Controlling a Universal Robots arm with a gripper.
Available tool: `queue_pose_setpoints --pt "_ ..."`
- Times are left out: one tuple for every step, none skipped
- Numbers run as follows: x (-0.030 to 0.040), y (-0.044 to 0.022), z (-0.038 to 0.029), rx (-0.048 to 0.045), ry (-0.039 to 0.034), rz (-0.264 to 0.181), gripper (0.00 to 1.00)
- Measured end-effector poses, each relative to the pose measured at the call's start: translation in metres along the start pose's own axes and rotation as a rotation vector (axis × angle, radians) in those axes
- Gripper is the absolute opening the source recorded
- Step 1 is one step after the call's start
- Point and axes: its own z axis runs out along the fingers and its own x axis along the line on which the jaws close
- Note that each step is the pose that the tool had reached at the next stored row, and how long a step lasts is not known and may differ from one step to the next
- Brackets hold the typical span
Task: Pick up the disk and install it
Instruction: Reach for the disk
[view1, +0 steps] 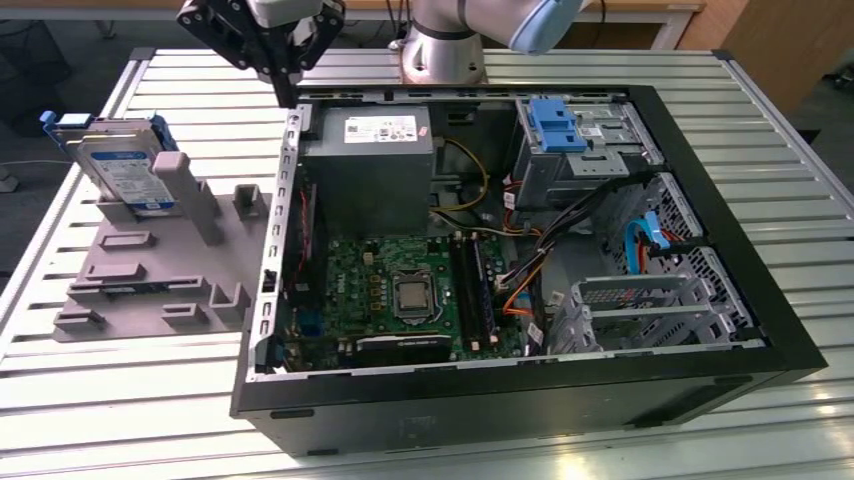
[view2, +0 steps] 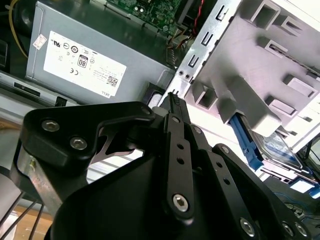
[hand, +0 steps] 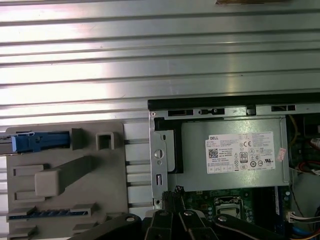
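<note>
- I am reading the black two-finger claw (view1: 284, 92) as drawn narrow, tips together, and carrying nothing. In the first wrist view the claw (hand: 175, 191) is showing no object between its tips.
- The claw is hanging above a corner of the open black computer tower case (view1: 787, 330), which is lying on its side on the slatted silver metal table (view1: 134, 420). It is near the large grey power-supply box with the white sticker (view1: 374, 150). I am judging it clear of both.
- The flat silver hard disk with the white-and-blue label and blue rail frame (view1: 120, 165) is leaning upright in the grey moulded fixture plate (view1: 134, 270). It is outside the case on the exterior view's left, well apart from the claw. The second wrist view is showing the disk (view2: 280, 150) seated in that stand.
- A bare blue plastic bracket (view1: 554, 125) is sitting in the drive cage at the case's far corner, with no drive in it.
- I am assessing progress as nil: the disk is not yet picked up and nothing is installed.
</note>
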Motion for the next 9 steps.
queue_pose_setpoints --pt "0.0005 -0.0001 0.0001 0.0000 0.0000 0.000 0.11" --pt "0.0010 -0.0001 0.0002 0.0000 0.0000 0.000 0.11" --pt "0.0017 -0.0001 0.0003 0.0000 0.0001 0.000 0.11" --pt "0.0023 -0.0002 0.0004 0.0000 0.0001 0.000 0.11" --pt "0.0030 -0.0002 0.0005 0.0000 0.0001 0.000 0.11" --pt "0.0035 -0.0002 0.0007 0.0000 0.0000 0.000 0.11" --pt "0.0039 -0.0003 0.0008 -0.0001 0.0001 0.000 0.11" --pt "0.0044 -0.0003 0.0009 0.0000 0.0002 0.000 0.11" --pt "0.0048 -0.0003 0.0010 0.0000 0.0003 0.000 0.11"
